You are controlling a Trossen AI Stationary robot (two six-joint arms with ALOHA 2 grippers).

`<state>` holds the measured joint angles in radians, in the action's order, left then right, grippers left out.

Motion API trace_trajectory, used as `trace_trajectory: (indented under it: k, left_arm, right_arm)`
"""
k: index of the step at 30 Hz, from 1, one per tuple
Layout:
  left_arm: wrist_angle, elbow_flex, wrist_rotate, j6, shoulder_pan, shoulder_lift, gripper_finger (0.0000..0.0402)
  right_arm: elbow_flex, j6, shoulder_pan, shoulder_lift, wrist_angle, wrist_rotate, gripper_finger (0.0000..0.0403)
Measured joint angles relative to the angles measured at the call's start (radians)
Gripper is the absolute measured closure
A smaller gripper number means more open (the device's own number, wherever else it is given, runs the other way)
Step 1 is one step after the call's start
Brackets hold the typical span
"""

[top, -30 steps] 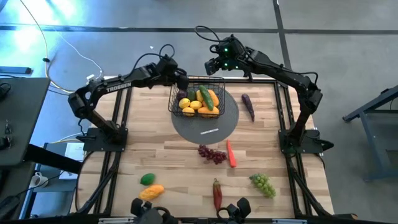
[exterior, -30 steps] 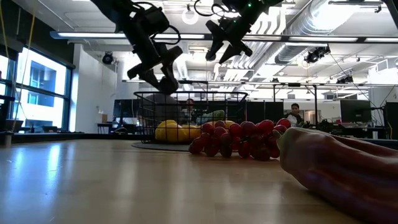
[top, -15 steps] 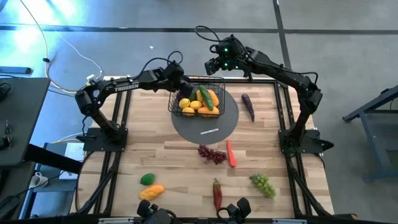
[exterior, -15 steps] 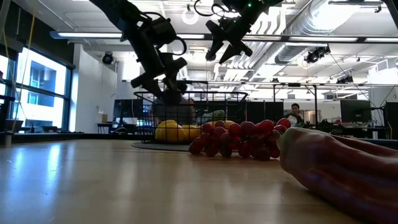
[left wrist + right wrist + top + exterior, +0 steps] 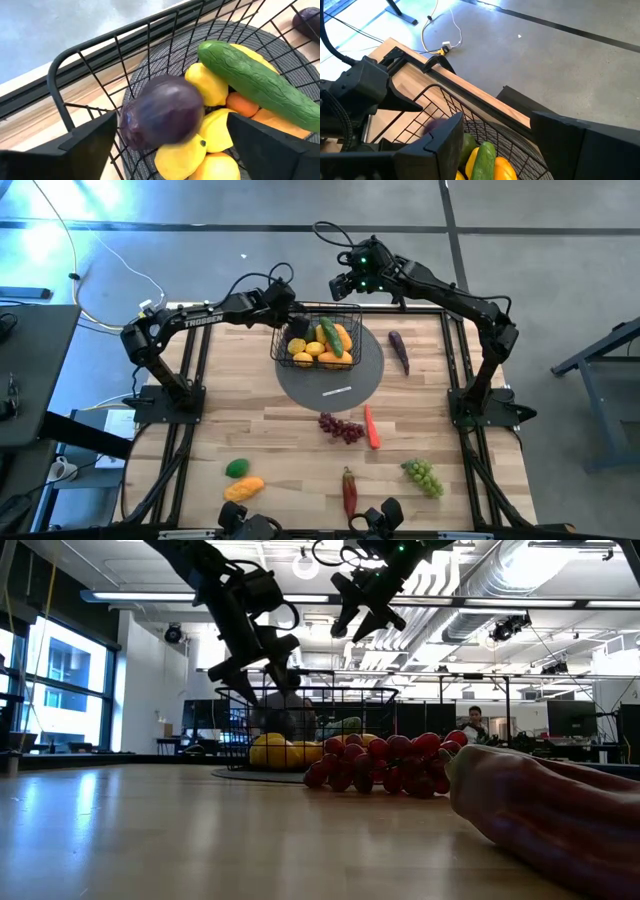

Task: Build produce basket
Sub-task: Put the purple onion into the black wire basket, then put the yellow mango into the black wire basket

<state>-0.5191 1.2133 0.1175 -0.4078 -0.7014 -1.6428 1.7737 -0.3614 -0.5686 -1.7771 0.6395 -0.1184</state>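
Loose produce on the surface [image 5: 250, 405]: mango [image 5: 244, 488], red grapes [image 5: 340, 427], carrot [image 5: 371, 426], green grapes [image 5: 422, 476]. Basket [image 5: 345, 310] sits on a grey mat [image 5: 365, 380], holding lemons [image 5: 207, 85] and cucumber [image 5: 250, 82]. Left claw [image 5: 170, 142] reaches over its corner, fingers spread, plum [image 5: 162, 112] between them; contact unclear. Right claw [image 5: 343, 284] hangs open beyond the basket's far rim.

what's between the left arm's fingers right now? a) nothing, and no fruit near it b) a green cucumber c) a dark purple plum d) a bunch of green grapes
c: in the left wrist view a dark purple plum sits between the open left gripper fingers, over the basket.
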Motion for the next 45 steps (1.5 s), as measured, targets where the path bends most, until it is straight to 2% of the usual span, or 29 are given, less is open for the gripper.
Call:
trace_trajectory:
  k: [5, 9, 15, 25, 34, 45]
  left_arm:
    - [-0.001, 0.0, -0.041, 0.039, -0.012, 0.0, 0.0005]
    - [0.0, 0.0, -0.06, 0.099, -0.02, 0.018, 0.0005]
    - [-0.014, 0.0, -0.02, 0.197, -0.021, 0.059, 0.0003]
    - [-0.117, 0.0, -0.029, 0.281, -0.008, 0.156, 0.0002]
    - [-0.304, 0.0, -0.046, 0.252, 0.036, 0.298, 0.0002]
    - [-0.499, 0.0, -0.069, 0.07, 0.17, 0.45, 0.0002]
  right_arm:
    - [0.0, 0.0, 0.0, 0.0, 0.0, 0.0, 0.0192]
    - [0.0, 0.0, 0.0, 0.0, 0.0, 0.0, 0.0192]
    - [0.0, 0.0, 0.0, 0.0, 0.0, 0.001, 0.0192]
    - [0.0, 0.0, 0.0, 0.0, 0.0, 0.001, 0.0192]
    - [0.0, 0.0, 0.0, 0.0, 0.0, 0.006, 0.0192]
    - [0.0, -0.029, 0.0, 0.0, -0.005, 0.003, 0.0192]
